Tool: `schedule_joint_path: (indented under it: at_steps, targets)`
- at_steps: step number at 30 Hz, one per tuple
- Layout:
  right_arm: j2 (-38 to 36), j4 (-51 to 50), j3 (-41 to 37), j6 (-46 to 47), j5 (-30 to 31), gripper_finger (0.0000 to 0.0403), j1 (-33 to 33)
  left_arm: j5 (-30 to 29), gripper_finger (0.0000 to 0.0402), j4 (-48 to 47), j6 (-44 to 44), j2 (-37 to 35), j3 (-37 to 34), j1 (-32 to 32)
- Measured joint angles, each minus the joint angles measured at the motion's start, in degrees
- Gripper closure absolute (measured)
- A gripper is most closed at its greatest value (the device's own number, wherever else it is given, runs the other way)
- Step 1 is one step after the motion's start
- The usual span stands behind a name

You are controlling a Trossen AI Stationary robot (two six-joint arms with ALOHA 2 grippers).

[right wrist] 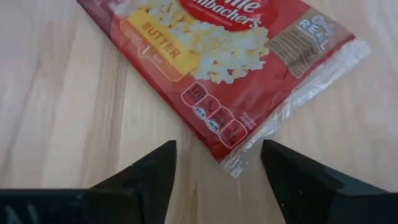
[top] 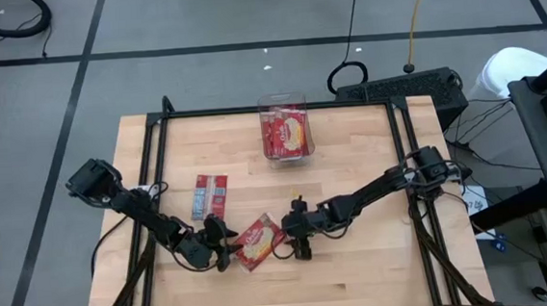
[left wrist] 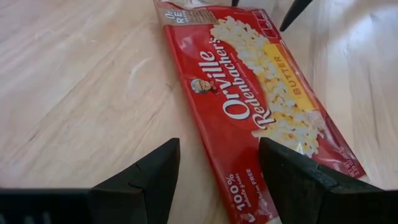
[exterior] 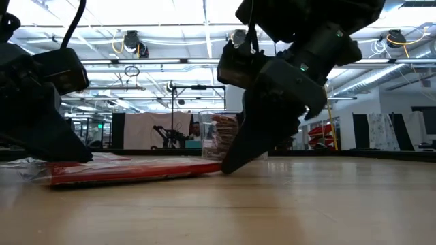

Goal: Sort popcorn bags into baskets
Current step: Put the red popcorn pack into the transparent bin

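You have a red popcorn bag [top: 258, 241] lying flat near the table's [top: 378, 271] front edge, about midway along it, with a gripper at each end. The left gripper [top: 224, 245] sits at one short end, jaws apart around the bag's corner, gripping nothing. The right gripper [top: 297, 240] is at the other end, jaws spread wide, empty, just off the crinkled clear seal. This looks like the pick-up step: your next move calls for closing on one edge and carrying the bag to the clear basket [top: 284, 130] at the far edge, which already holds red bags. Another packet [top: 209, 195] lies nearby. The label reads "Orville Redenbacher's", "BUTTER", "100%".
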Motion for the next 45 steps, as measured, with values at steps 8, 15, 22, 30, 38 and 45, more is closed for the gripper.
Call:
schedule_joint_path:
  at_steps: [8, 15, 22, 30, 38, 45]
  targets:
    - [1.81, 4.46, 0.02, -0.57, 6.03, 0.0177, 0.79, 0.61, 0.0174, -0.16, 0.43, 0.04, -0.08, 0.04]
    - [2.02, 6.62, -0.11, -4.4, 10.5, 0.033, 0.55, 0.72, 0.0174, 1.46, 0.55, 0.11, -0.17, 0.04]
    - [2.0, 7.81, -0.11, -8.62, 12.58, 0.0398, 0.66, 1.21, 0.0174, 2.03, 2.59, -2.07, -0.28, 0.26]
    - [-1.45, 9.04, -0.11, -23.07, 25.51, 0.0402, 3.04, -7.1, 0.0174, -3.25, 11.04, -16.79, -0.28, 0.2]
    - [-4.46, 13.37, -0.11, -38.93, 32.28, 0.0403, 4.72, -12.62, 0.0174, -10.83, 13.23, -22.47, -0.28, 2.23]
    - [-5.15, 16.02, -0.11, -48.93, 33.45, 0.0403, 4.89, -7.51, 0.0174, -2.87, 15.53, -21.49, -4.52, 5.27]
